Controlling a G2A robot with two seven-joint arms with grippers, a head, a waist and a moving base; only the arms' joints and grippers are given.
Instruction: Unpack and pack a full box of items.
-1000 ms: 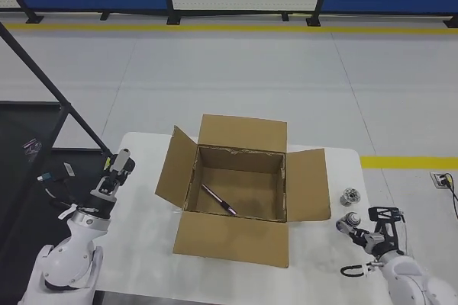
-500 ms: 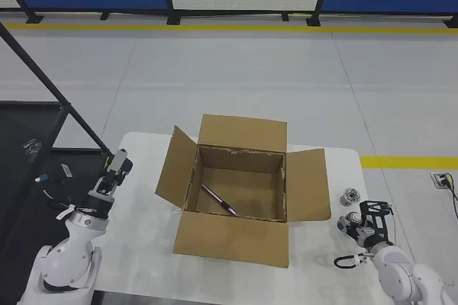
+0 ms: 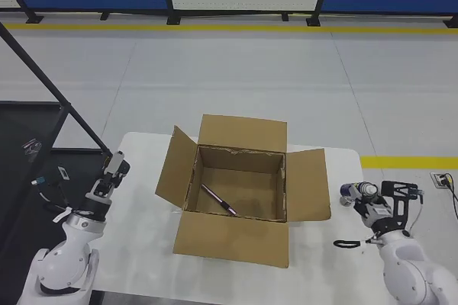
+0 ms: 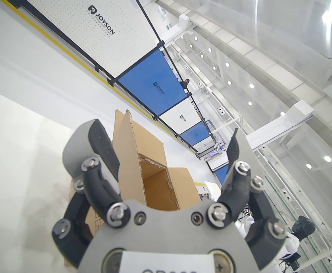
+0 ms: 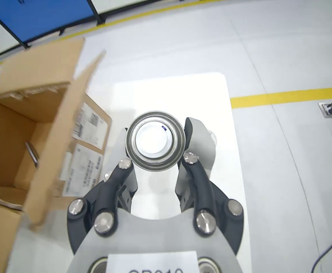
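An open cardboard box stands in the middle of the white table. A dark pen lies on its floor. My right gripper is over the table's right end, shut on a small metal can. From the right wrist the can shows a silver rim and white end between the fingers, with the box beside it. My left gripper is left of the box, open and empty; its fingers frame the box flap.
A small pale object lies on the table just behind the right gripper's finger. A black frame and dark netting stand left of the table. Bare tabletop lies on both sides of the box, and all its flaps stand outward.
My right gripper has lifted the can off the table near its right edge and turned it sideways. The left arm has barely shifted.
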